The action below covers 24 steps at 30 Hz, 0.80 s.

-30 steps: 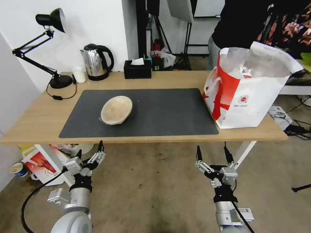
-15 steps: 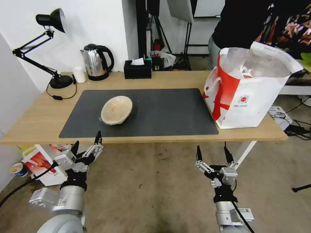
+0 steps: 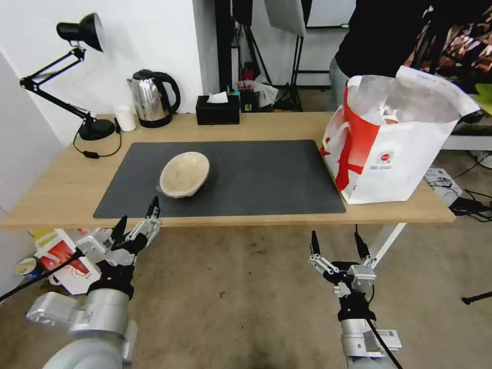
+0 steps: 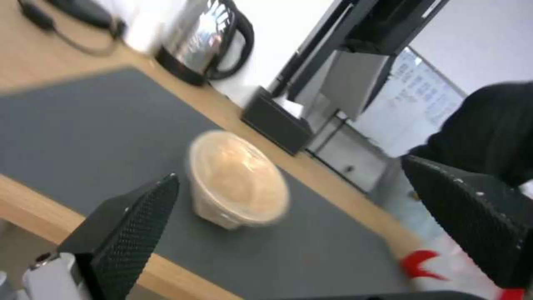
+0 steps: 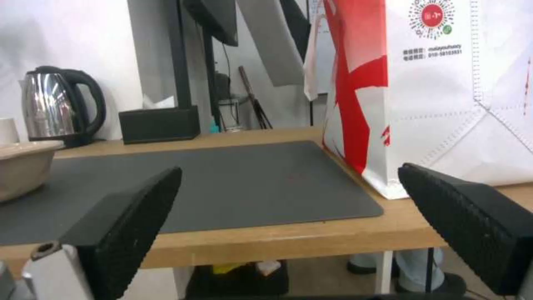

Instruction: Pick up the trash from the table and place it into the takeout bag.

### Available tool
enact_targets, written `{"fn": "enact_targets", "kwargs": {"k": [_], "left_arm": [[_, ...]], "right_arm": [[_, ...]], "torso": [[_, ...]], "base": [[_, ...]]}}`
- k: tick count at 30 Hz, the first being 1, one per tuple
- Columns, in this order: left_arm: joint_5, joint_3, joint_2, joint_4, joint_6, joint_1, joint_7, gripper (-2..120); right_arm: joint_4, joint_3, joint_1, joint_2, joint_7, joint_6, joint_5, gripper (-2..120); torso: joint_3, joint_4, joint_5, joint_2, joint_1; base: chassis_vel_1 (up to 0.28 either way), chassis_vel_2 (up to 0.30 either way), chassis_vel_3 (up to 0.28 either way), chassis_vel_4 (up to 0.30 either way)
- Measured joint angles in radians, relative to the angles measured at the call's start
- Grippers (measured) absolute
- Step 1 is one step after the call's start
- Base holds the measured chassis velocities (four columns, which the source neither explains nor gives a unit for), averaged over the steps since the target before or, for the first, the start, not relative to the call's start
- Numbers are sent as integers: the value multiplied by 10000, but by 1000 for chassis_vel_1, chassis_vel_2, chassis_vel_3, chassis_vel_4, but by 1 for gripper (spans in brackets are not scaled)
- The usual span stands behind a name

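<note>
A shallow beige bowl (image 3: 184, 173) sits upright on the dark grey mat (image 3: 256, 179) of the light-wood table (image 3: 56, 189), left of centre. The left wrist view has the bowl (image 4: 236, 179) just beyond the front edge. My left gripper (image 3: 136, 220) is open at that edge, in front of and left of the bowl, nothing between its fingers. The white takeout bag (image 3: 389, 148) with a red band stands open at the table's right end, white and red items inside. In the right wrist view the bag (image 5: 444, 96) rises beside the mat. My right gripper (image 3: 335, 242) is open in front of the front edge, above table height.
Along the table's back stand a black desk lamp (image 3: 77, 77), a small white cup (image 3: 124, 118), a steel kettle (image 3: 152, 98) and a black tissue box (image 3: 218, 109). A red-and-white box (image 3: 64, 256) lies on the floor under the left end. A person in black stands behind the bag.
My left gripper has risen and moved left and forward, from about table height to well above it. The right gripper, the bowl and the bag have not moved.
</note>
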<state>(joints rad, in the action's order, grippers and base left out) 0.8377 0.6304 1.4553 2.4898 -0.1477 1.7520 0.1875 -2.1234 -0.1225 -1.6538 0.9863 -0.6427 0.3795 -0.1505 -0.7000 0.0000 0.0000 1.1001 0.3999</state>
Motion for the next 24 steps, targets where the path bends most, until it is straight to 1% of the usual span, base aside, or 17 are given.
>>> {"fn": "enact_targets", "kwargs": {"k": [1,2,3,4,5,7,8,10,12,13,14,16,24], "left_arm": [[35,1,-8,1,-10,-12,12,100],[488,21,-105,10,-123,-130,141,100],[488,21,-105,10,-123,-130,141,100],[989,37,-190,18,-210,-240,271,100],[1884,69,-297,61,-330,-420,525,100],[2870,100,-361,107,-470,-617,832,100],[2870,100,-361,107,-470,-617,832,100],[4248,95,-368,128,-585,-807,1152,100],[5063,84,-335,128,-613,-976,1371,100],[5063,84,-335,128,-613,-976,1371,100],[5437,91,-333,120,-657,-1077,1483,100],[5821,138,-346,22,-668,-1210,1567,100],[6111,228,-368,-163,-804,-1369,1820,100]], "right_arm": [[-1,0,0,0,0,0,0,100],[0,0,-1,0,0,0,0,100],[0,0,-1,0,0,0,0,100],[0,0,0,0,0,0,-1,100],[0,0,0,0,0,0,0,100],[0,0,0,0,0,0,0,100],[0,0,0,0,0,0,0,100],[0,0,0,0,0,0,0,100],[0,0,-1,0,0,0,-1,100],[0,0,-1,0,0,0,-1,100],[0,0,0,0,0,0,0,100],[0,0,0,0,0,0,0,100],[0,0,0,0,0,0,0,100]], "torso": [[0,0,0,0,0],[0,0,-2,0,0],[0,0,-2,0,0],[0,0,-1,-1,0],[0,0,-1,-1,1],[0,-1,-1,-2,0],[0,-1,-1,-2,0],[0,1,0,-3,0],[0,0,0,-3,1],[0,0,0,-3,1],[-1,0,0,-3,1],[0,0,-1,-3,1],[0,0,-1,-2,1]], "base": [[0,0,0,0],[0,0,0,0],[0,0,0,0],[0,0,0,0],[0,0,0,0],[0,0,0,0],[0,0,0,0],[0,0,0,0],[0,0,0,0],[0,0,0,0],[0,0,0,0],[0,0,0,0],[0,0,0,0]]}}
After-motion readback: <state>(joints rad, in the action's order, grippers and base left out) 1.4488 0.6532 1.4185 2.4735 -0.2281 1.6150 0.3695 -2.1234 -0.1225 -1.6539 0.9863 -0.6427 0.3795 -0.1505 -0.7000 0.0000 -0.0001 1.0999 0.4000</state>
